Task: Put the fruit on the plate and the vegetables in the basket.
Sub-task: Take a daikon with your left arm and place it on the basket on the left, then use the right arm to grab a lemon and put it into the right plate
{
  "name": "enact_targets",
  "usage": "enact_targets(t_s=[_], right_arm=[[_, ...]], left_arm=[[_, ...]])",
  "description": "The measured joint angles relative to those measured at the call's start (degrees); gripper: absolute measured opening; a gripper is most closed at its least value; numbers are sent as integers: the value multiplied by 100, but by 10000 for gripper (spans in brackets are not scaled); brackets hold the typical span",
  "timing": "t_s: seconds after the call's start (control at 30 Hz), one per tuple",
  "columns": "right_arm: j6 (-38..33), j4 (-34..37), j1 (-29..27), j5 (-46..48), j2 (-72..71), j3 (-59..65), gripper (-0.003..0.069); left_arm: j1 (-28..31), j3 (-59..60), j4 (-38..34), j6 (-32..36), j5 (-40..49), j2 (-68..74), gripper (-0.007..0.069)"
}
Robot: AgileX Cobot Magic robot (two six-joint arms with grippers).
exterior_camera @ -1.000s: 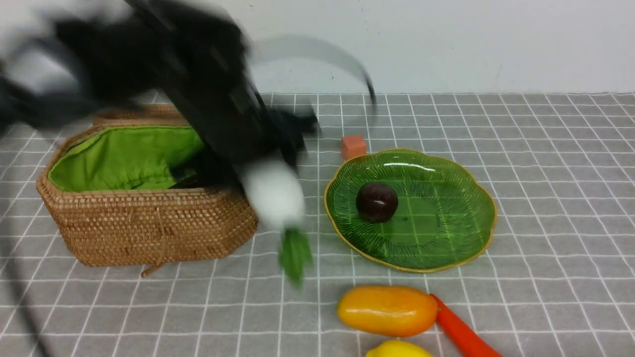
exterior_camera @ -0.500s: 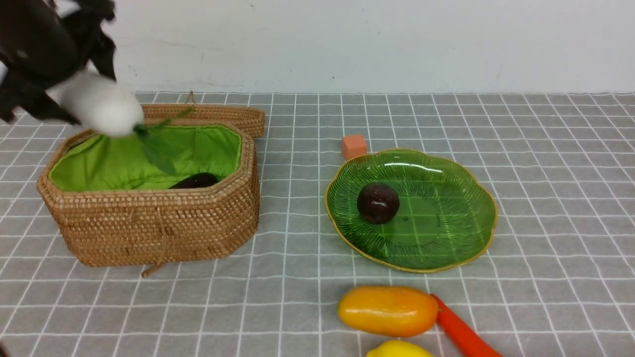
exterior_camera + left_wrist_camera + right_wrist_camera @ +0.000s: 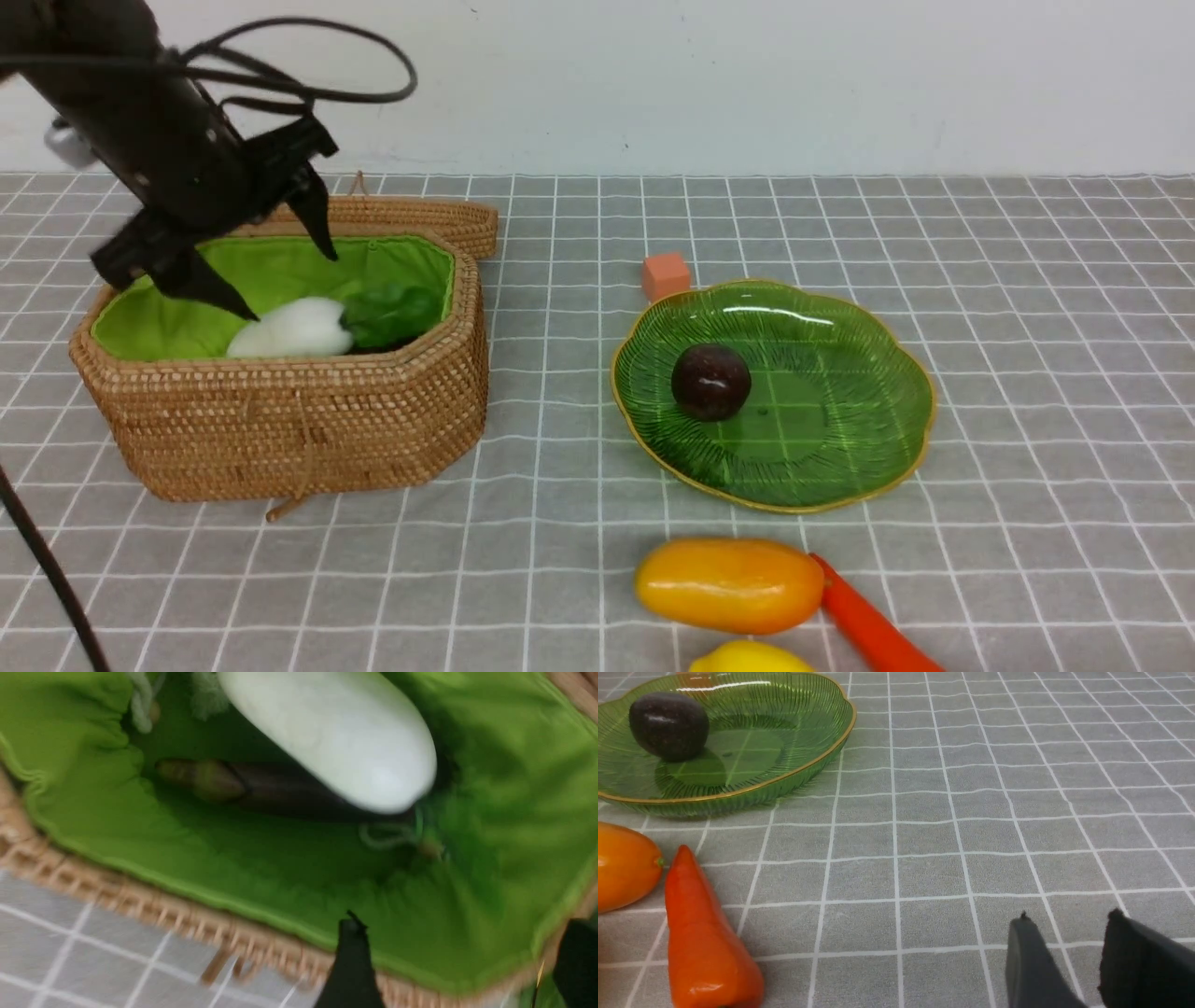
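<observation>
White radish [image 3: 291, 329] lies in basket [image 3: 280, 439], just below left hand [image 3: 289, 285], fingers spread apart, empty.

no legible text

no writing, label, brand, number or sign can be read in any of the three views; the only markings seen are the white grid lines on the grey cover of the bench [image 3: 1027, 327], and no characters are formed by them.
</observation>
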Motion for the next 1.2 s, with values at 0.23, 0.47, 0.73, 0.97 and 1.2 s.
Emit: enact_targets(t_s=[0.23, 0.47, 0.73, 0.97, 1.2], right_arm=[[0, 0, 0, 0, 0, 0, 241], [5, 0, 0, 0, 0, 0, 241], [5, 0, 0, 0, 0, 0, 241], [0, 0, 0, 0, 0, 0, 241], [0, 0, 0, 0, 0, 0, 241]], left_arm=[[0, -200, -3, 923, 371, -1173, 330], [0, 1734, -24, 1299, 376, -3955, 14], [0, 5087, 36, 1872, 35, -6220, -13], [-335, 6247, -17, 1872, -658, -7565, -13], [-608, 6301, -162, 1872, -381, -8178, -13]])
